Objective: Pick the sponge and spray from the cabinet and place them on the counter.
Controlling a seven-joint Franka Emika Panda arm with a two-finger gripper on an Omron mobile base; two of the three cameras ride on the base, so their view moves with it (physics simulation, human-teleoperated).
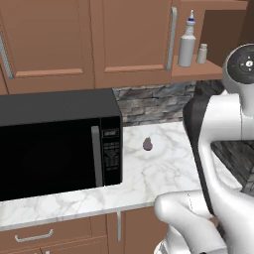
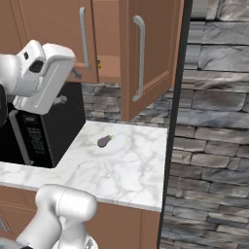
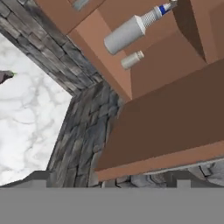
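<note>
From the left base view, the spray [image 1: 187, 45] stands upright on the shelf of the open cabinet [image 1: 196, 72], just beside a small white shaker [image 1: 202, 53] and above the surface [image 1: 163, 168], where a dark purple egg-shaped thing [image 1: 147, 144] lies, so I judge I am at the first step, the reach for the spray. From the right base view, the cabinet door [image 2: 146, 53] hangs open over the surface and something yellow, perhaps the sponge [image 2: 98, 63], peeps from the shelf edge, too small to be sure. From the hand view, my tool [image 3: 111, 179] stands wide apart with nothing between its tips, well short of the spray, and the next move calls for closing in on the bottle's body.
</note>
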